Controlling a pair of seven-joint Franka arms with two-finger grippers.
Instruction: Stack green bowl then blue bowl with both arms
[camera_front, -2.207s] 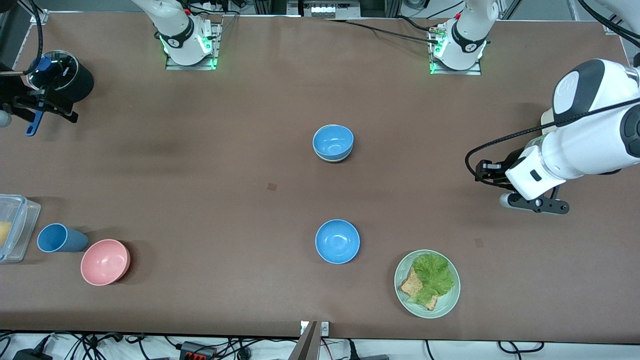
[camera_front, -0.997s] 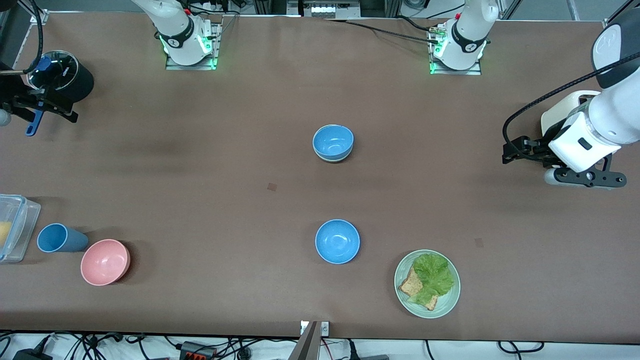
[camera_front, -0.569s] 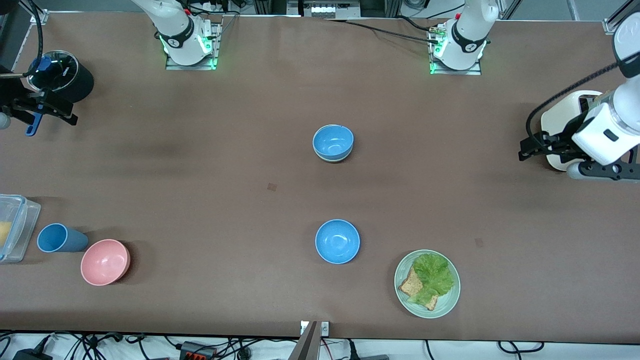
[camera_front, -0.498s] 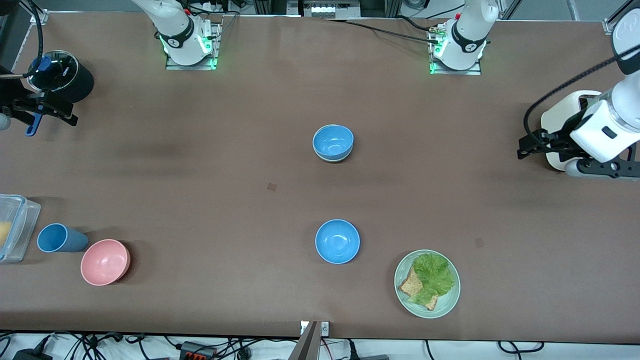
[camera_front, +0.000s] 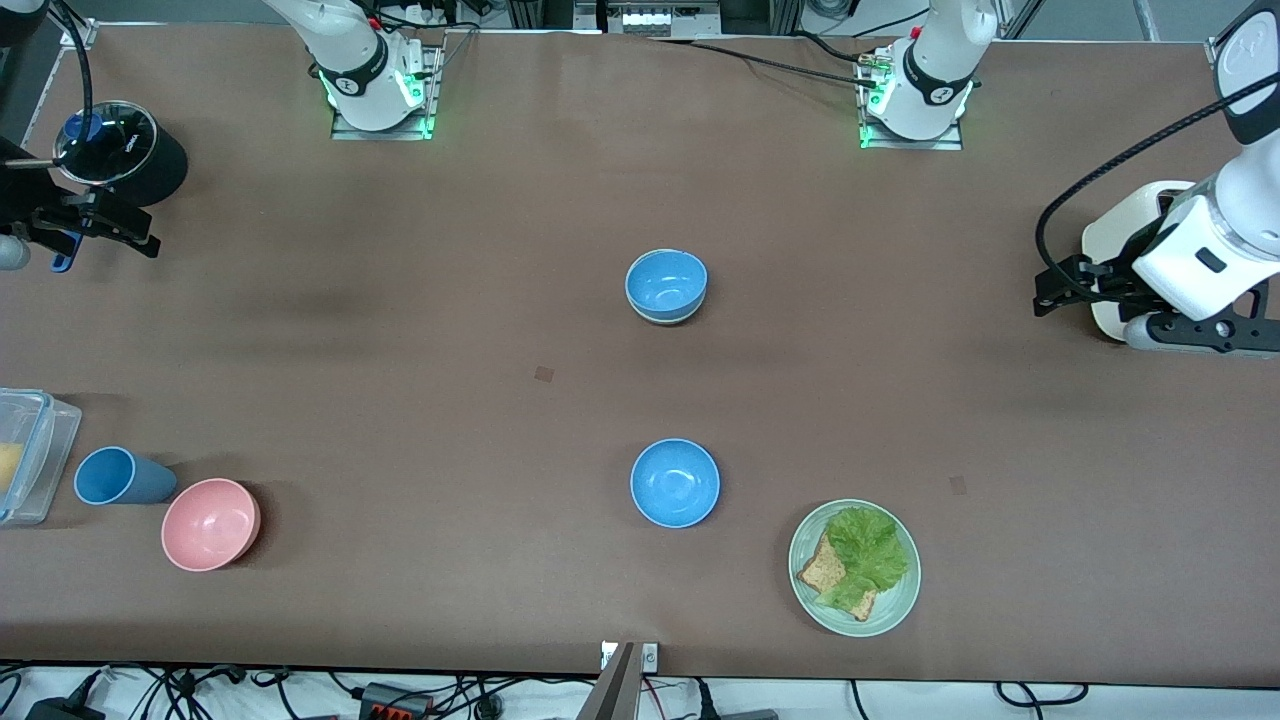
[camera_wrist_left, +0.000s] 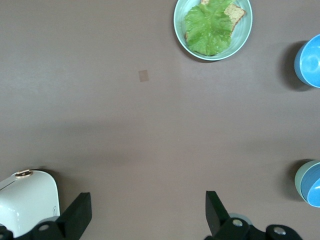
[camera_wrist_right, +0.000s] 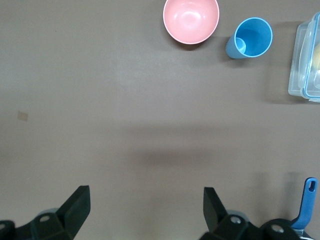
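Observation:
A blue bowl (camera_front: 666, 282) sits nested in the green bowl (camera_front: 664, 318) at mid-table; only the green rim shows under it. In the left wrist view the green bowl (camera_wrist_left: 299, 179) holds that blue bowl (camera_wrist_left: 315, 189) at the frame's edge. A second blue bowl (camera_front: 675, 483) stands alone, nearer to the front camera. My left gripper (camera_front: 1062, 287) hangs open and empty beside a white toaster (camera_front: 1125, 225), far from the bowls; its fingers (camera_wrist_left: 80, 212) frame bare table. My right gripper (camera_front: 100, 225) is open and empty at the right arm's end of the table.
A green plate (camera_front: 900, 600) with lettuce and toast lies near the lone blue bowl. A pink bowl (camera_front: 210, 523), a blue cup (camera_front: 118, 476) and a clear box (camera_front: 35, 455) sit at the right arm's end. A black lidded pot (camera_front: 125, 155) stands by the right gripper.
My left arm has drawn back from mid-table toward its own end and now hangs beside the toaster. The right gripper has shifted slightly. No bowl has moved.

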